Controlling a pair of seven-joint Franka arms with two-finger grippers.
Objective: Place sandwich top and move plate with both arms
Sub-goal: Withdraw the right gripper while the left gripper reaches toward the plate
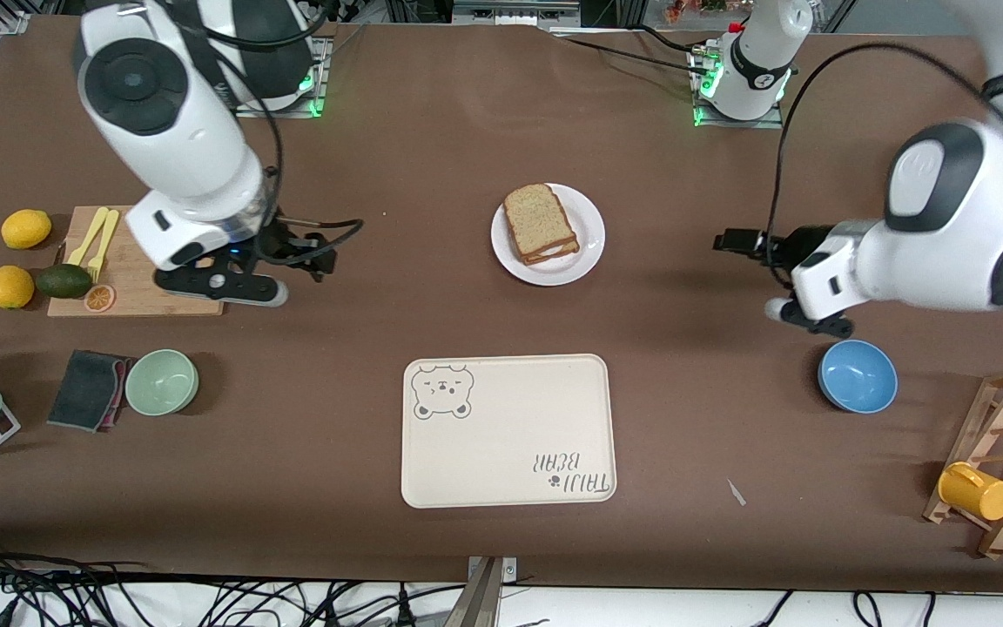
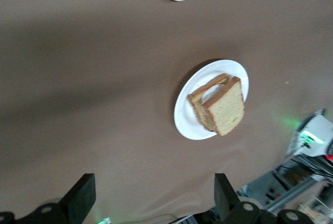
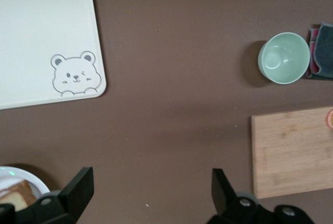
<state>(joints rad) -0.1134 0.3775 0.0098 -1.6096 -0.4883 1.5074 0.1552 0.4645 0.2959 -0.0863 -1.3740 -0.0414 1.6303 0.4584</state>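
Note:
The sandwich top (image 1: 538,219), a speckled tan bread slice, lies on the stacked sandwich on the round white plate (image 1: 587,237) at the table's middle. It also shows in the left wrist view (image 2: 226,108) on the plate (image 2: 186,122). My right gripper (image 1: 319,252) is open and empty over bare table, between the cutting board and the plate. My left gripper (image 1: 728,241) is open and empty over bare table, toward the left arm's end from the plate. The right wrist view shows the plate's edge (image 3: 23,176) and a bread corner (image 3: 18,195).
A cream bear tray (image 1: 510,435) lies nearer the front camera than the plate. A blue bowl (image 1: 857,376) sits under the left arm. A green bowl (image 1: 162,381), dark cloth (image 1: 84,387), cutting board (image 1: 131,279), lemons, avocado and a mug rack (image 1: 1002,461) line the table's ends.

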